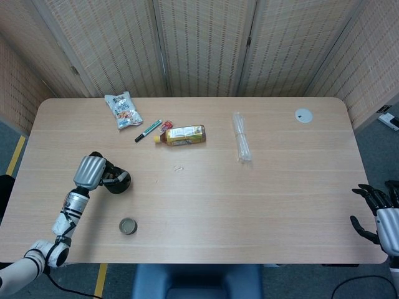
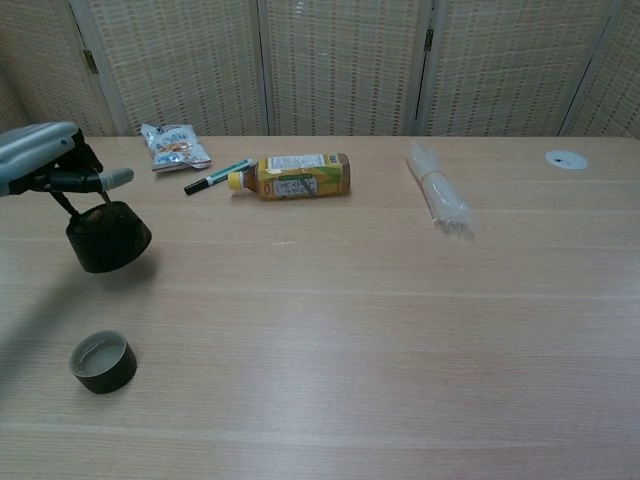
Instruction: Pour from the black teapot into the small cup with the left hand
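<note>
my left hand [image 2: 45, 165] has the black teapot [image 2: 107, 236] gripped by its handle, and the small cup [image 2: 103, 362] sits nearer me, well apart.

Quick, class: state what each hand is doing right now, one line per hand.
Left hand: holding the black teapot by its handle.
Right hand: open, fingers spread, holding nothing, at the table's right edge.

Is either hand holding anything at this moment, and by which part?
The left hand holds the black teapot from above by its thin handle, the pot hanging below. The right hand holds nothing, fingers apart at the table's edge.
</note>
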{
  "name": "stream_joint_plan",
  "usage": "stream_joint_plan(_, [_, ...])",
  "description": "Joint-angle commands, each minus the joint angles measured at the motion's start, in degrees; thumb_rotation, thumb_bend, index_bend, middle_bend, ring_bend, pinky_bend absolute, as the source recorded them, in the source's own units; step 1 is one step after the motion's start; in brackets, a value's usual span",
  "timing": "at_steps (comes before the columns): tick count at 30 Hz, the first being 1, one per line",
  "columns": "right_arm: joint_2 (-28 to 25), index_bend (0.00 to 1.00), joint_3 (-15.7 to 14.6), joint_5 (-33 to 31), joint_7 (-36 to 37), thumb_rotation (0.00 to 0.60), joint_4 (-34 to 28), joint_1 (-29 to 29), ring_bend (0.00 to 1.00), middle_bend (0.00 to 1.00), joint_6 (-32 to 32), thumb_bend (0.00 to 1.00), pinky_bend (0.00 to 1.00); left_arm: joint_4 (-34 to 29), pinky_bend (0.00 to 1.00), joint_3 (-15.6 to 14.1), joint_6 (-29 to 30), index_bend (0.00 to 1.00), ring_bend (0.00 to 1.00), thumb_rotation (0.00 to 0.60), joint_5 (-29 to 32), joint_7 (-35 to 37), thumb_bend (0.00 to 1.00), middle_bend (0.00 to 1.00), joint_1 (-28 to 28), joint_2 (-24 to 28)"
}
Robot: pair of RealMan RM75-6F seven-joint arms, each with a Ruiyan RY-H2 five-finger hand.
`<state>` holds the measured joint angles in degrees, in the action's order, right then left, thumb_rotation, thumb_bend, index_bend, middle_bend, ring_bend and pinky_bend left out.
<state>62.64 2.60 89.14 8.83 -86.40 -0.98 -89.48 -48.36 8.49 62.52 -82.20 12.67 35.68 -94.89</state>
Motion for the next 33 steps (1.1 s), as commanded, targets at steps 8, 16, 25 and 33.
stream_joint_plan(8, [0.1, 0.23, 0.1, -0.2, -0.3, 0.600, -0.2, -0.2, 0.22, 0.23, 0.5, 0.35, 0.00, 12.6, 0.37, -0.6, -1.8, 1.00, 0.90, 0.173, 0.5, 3.2, 0.27, 1.00, 1.1, -5.3])
stream_joint_plan(16, [0.0, 0.23, 0.1, -0.3, -0.8, 0.600, -0.6, -0.3, 0.22, 0.23, 0.8, 0.35, 0.00, 19.1, 0.35, -1.0, -3.6, 1.00, 0.88, 0.173, 0.9, 5.2, 0.27, 1.00, 1.4, -8.3])
stream_joint_plan(25, [0.0, 0.23, 0.1, -0.5, -1.0, 0.600, -0.7, -0.4, 0.22, 0.23, 1.2, 0.35, 0.00, 21.6, 0.34, -2.0, -4.1, 0.96, 0.83, 0.171, 0.4, 6.4, 0.27, 1.00, 1.1, -9.7])
stream_joint_plan(33, [0.1, 0.23, 0.1, -0.6, -0.7, 0.600, -0.4, -0.4, 0.23, 0.23, 1.3, 0.35, 0.00, 20.9, 0.31, -2.4, -4.5, 0.86, 0.73, 0.175, 0.4, 5.9, 0.27, 0.92, 0.7, -9.6])
